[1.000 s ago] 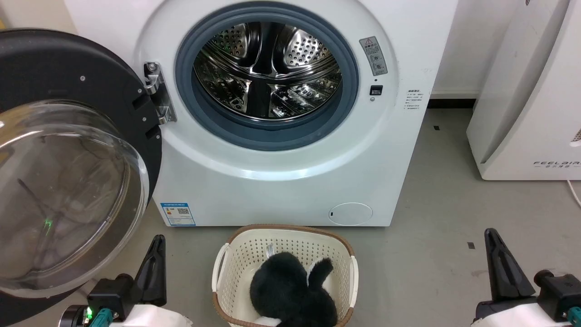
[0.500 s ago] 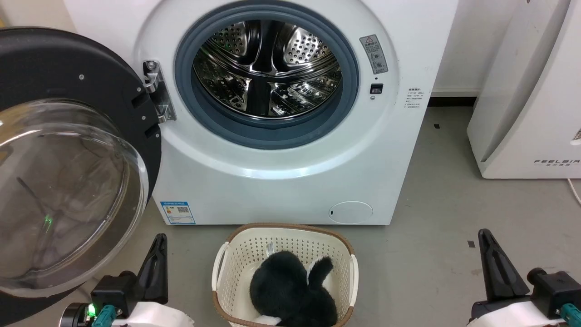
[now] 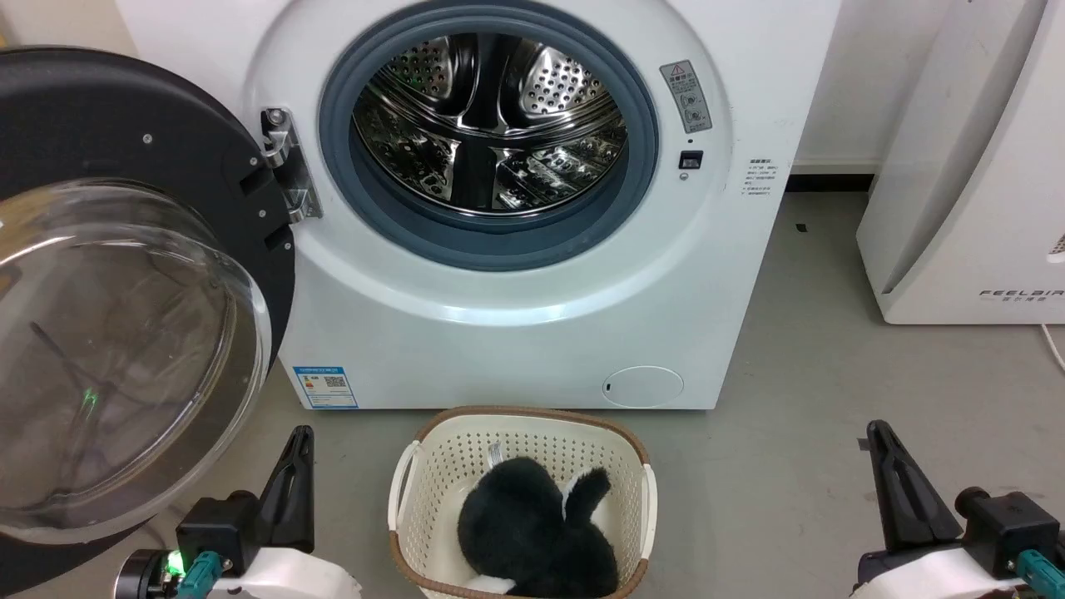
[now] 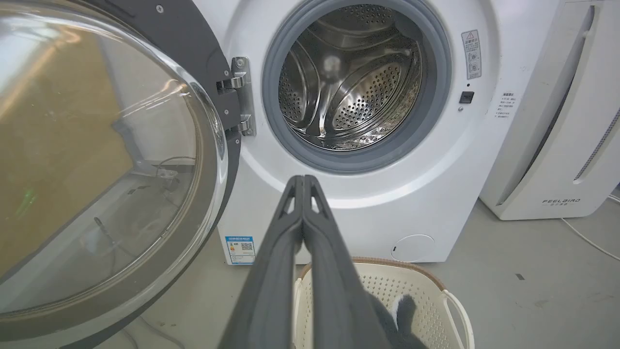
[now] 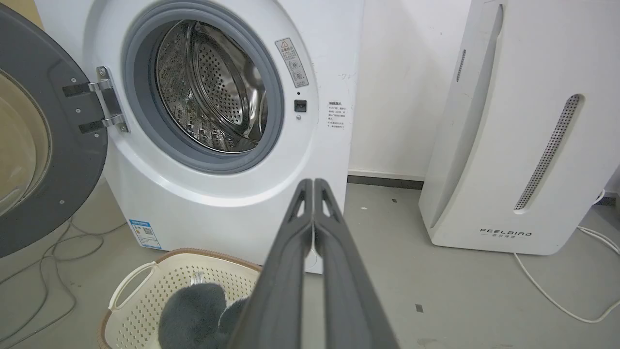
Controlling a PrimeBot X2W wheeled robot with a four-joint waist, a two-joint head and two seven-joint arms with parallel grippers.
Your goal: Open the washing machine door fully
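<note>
Left claw (image 3: 299, 445) and right claw (image 3: 880, 441) have edged inward, both pinched together, idle, seemingly because the door (image 3: 125, 116) at left hangs wide.

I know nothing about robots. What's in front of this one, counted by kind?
Appliances: 2 (washer with its door open, white unit)
Baskets: 1 (basket)
Furry black things: 1 (furry black thing, in the basket)
Tools: 2 (left tool, right tool, both shut)
Total: 6
</note>
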